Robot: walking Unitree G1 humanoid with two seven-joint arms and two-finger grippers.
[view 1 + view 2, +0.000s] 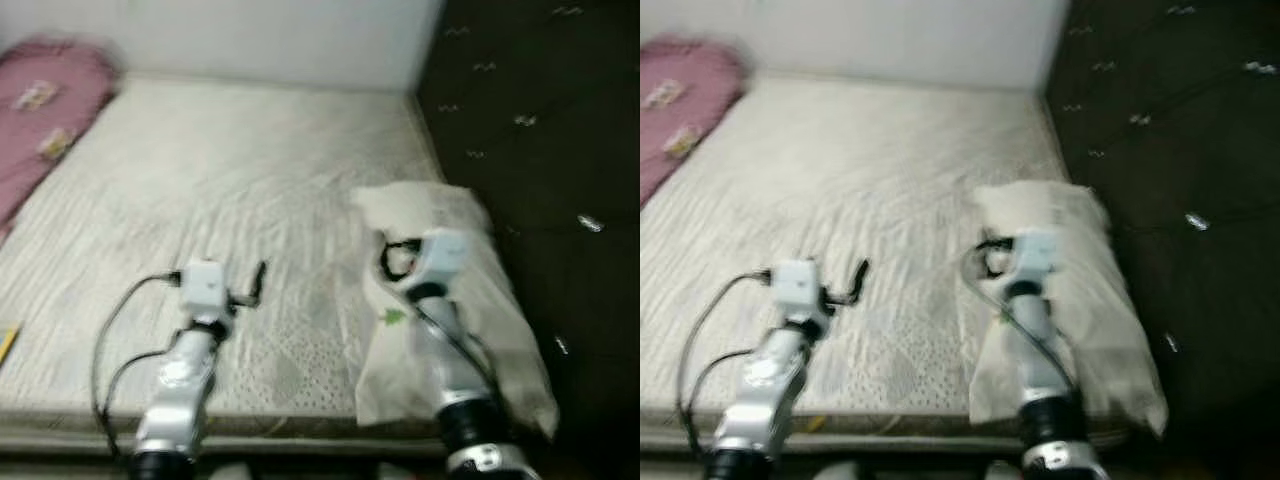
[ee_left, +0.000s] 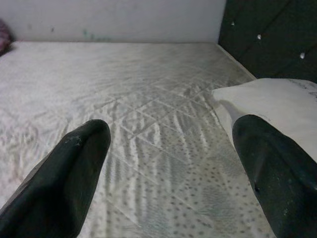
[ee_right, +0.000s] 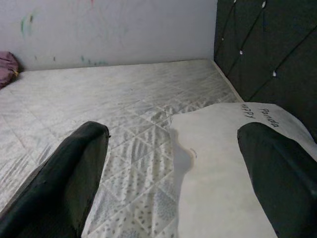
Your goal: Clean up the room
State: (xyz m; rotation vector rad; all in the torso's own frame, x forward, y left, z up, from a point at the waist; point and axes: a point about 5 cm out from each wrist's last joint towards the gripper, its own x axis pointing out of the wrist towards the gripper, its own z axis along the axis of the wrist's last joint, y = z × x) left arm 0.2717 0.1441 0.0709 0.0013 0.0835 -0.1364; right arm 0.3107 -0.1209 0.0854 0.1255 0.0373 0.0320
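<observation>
A cream pillow (image 1: 505, 310) with a small green print lies on the right side of the quilted mattress (image 1: 250, 170), against the dark headboard. My right gripper (image 3: 173, 144) hovers open just above the pillow's (image 3: 228, 163) near part, with nothing between its fingers. Over the mattress's front middle, left of the pillow, my left gripper (image 2: 168, 144) is open and empty. A crumpled pink blanket (image 1: 40, 110) lies at the bed's far left corner.
A dark tufted headboard (image 1: 540, 120) runs along the right of the bed. A white wall (image 1: 280, 40) closes the far side. A partly visible object with a yellow edge (image 1: 8, 342) lies at the left edge of the mattress. The bed's front edge is just below my arms.
</observation>
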